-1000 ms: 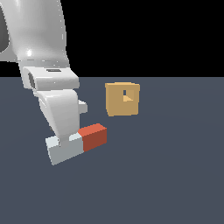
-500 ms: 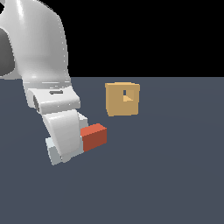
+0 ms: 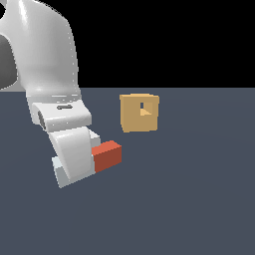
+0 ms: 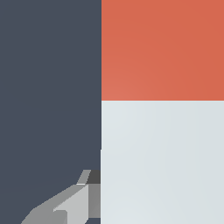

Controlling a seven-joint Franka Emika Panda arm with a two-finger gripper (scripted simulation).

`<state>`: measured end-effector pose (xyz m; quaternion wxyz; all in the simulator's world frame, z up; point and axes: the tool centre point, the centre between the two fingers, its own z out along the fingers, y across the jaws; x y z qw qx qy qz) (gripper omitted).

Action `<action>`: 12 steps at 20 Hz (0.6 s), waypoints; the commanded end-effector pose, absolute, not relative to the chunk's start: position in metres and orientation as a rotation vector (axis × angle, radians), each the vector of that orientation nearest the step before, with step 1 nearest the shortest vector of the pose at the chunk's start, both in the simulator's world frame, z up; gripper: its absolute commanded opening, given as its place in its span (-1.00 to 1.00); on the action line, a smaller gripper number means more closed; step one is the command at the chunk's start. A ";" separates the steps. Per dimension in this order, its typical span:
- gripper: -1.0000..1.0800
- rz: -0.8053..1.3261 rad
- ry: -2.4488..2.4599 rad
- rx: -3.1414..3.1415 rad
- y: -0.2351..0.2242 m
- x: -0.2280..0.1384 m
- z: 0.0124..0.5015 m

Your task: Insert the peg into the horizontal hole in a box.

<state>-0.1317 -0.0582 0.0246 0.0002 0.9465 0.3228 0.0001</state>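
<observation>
The peg lies on the dark floor. Its red half point(image 3: 107, 155) sticks out toward the exterior view's right, and most of its pale grey-white half point(image 3: 62, 174) is covered by my hand. My gripper point(image 3: 74, 167) is down over the white half. In the wrist view the peg point(image 4: 162, 131) fills the right half of the frame from very close, and one grey finger point(image 4: 70, 205) sits right against the side of the white half. The other finger is hidden. The tan box point(image 3: 139, 113) stands farther back, apart from the peg, with its small square hole point(image 3: 144, 109) on the face toward the camera.
The white arm point(image 3: 47, 60) fills the upper part of the exterior view's left. The flat dark floor point(image 3: 189, 199) extends around the peg and the box.
The arm has come down over the peg's white half, most of it in the first half second. The peg and the box have not moved.
</observation>
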 end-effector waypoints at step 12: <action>-1.00 0.000 1.106 2.939 -0.057 -0.114 0.030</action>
